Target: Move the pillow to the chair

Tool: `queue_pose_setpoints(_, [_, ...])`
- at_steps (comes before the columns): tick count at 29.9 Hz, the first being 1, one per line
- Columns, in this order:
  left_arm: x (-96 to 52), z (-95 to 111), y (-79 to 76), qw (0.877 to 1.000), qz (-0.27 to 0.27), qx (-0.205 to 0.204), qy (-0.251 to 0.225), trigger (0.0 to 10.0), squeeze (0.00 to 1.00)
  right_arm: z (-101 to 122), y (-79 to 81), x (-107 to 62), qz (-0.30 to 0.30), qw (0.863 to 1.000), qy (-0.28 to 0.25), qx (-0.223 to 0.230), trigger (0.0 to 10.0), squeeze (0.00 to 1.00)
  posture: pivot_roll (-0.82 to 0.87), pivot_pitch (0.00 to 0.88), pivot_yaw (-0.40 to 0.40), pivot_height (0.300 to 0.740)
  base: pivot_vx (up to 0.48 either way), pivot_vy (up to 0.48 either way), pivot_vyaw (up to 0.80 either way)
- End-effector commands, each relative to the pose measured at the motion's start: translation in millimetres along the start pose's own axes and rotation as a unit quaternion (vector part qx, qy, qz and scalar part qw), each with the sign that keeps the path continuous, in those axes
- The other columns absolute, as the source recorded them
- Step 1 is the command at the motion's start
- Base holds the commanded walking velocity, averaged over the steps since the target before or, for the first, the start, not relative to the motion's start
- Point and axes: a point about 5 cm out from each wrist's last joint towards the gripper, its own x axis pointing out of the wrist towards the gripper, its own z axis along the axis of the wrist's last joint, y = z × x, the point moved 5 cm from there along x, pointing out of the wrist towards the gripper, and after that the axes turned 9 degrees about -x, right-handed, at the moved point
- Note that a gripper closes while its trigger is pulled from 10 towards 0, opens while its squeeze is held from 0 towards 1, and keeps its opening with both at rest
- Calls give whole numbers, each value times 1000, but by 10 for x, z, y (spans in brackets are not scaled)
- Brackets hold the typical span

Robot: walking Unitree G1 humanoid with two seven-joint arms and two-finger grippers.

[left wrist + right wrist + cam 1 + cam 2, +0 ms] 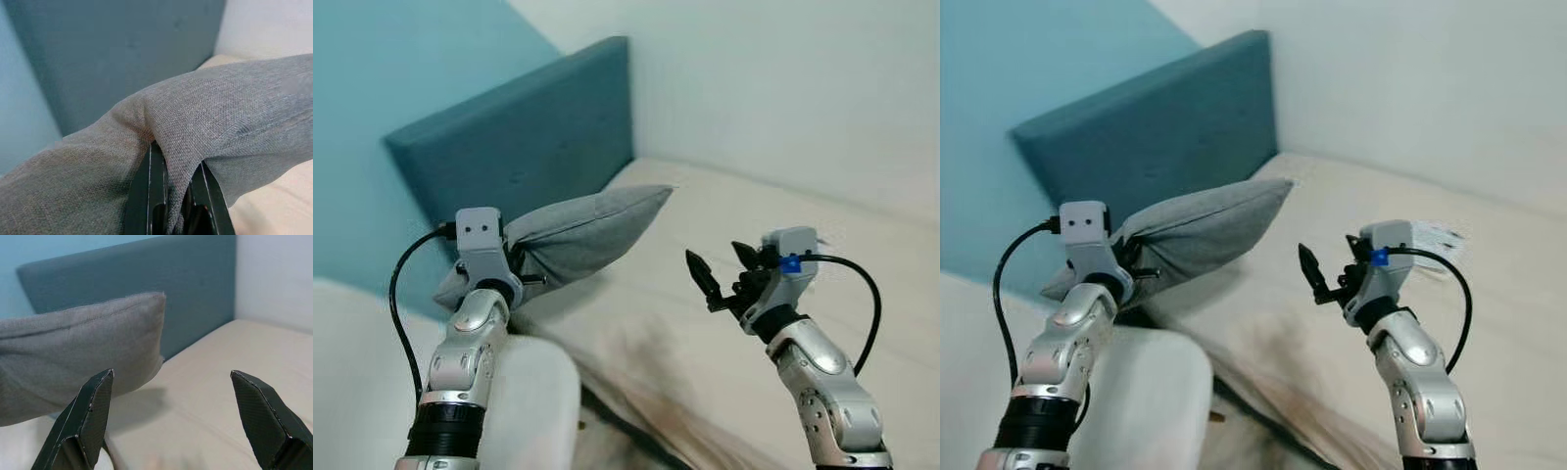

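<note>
Pillow (578,235) was held aloft by left gripper (178,208), fingers pinched on one fabric fold, right gripper (720,266) spread empty; slippage from that thin pinch was judged possible.

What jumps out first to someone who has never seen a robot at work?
A grey pillow hangs in the air over the cream mattress, pinched in the left hand. Behind it stands a teal headboard. The right hand waits open beside the pillow, holding nothing.
</note>
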Motion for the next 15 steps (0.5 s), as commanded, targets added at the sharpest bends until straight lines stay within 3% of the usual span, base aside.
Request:
queue_pose_setpoints(1, [-18, 166, -52, 999, -18, 3, -30, 10000, 0, 8, -3, -15, 1, 1000, -1, 1, 10000, 0, -99, 18, 48, 740, 0, 0, 788])
queue_pose_setpoints(9, [-123, 49, 70, 1000, -5, 13, -7, 10000, 0, 7, -91, -32, -7, 1000, 2, -6, 10000, 0, -96, 18, 51, 740, 0, 0, 788])
queue_pose_setpoints(15, [-157, -15, 67, 1000, 1, 7, 13, 10000, 0, 6, -131, -42, -11, 1000, 4, -10, 10000, 0, -98, 17, 53, 740, 0, 0, 783])
